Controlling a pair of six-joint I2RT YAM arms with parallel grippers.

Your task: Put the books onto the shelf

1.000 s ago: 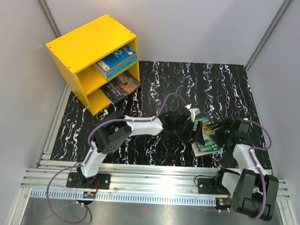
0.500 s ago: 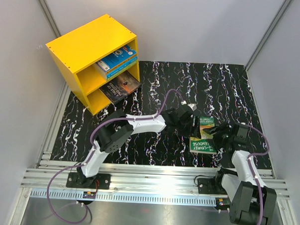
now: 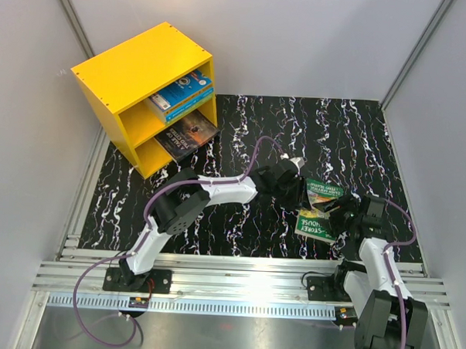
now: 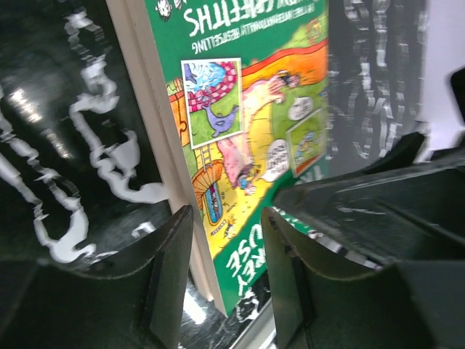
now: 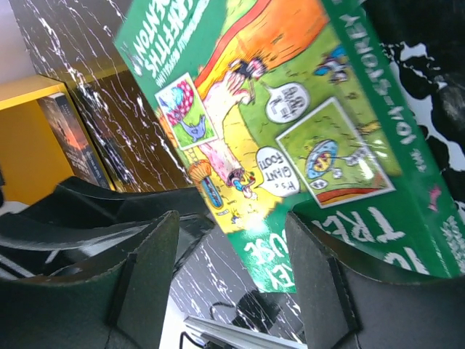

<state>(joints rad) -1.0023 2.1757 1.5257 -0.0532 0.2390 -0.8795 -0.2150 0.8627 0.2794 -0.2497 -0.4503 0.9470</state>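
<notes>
Left fingers [image 4: 171, 283] stand apart astride the page edge of the green book [image 4: 240, 138], with a gap showing on the cover side, while the right fingers [image 5: 145, 283] are spread wide and one of them is over the book's front cover. In the top view the green book sits tilted on the black marbled surface [image 3: 258, 129], right of centre, between the two sets of fingers. At upper left stands the yellow shelf [image 3: 129, 69], with two blue books [image 3: 181, 91] in its upper compartment and the dark book [image 3: 187, 134] in the lower.
</notes>
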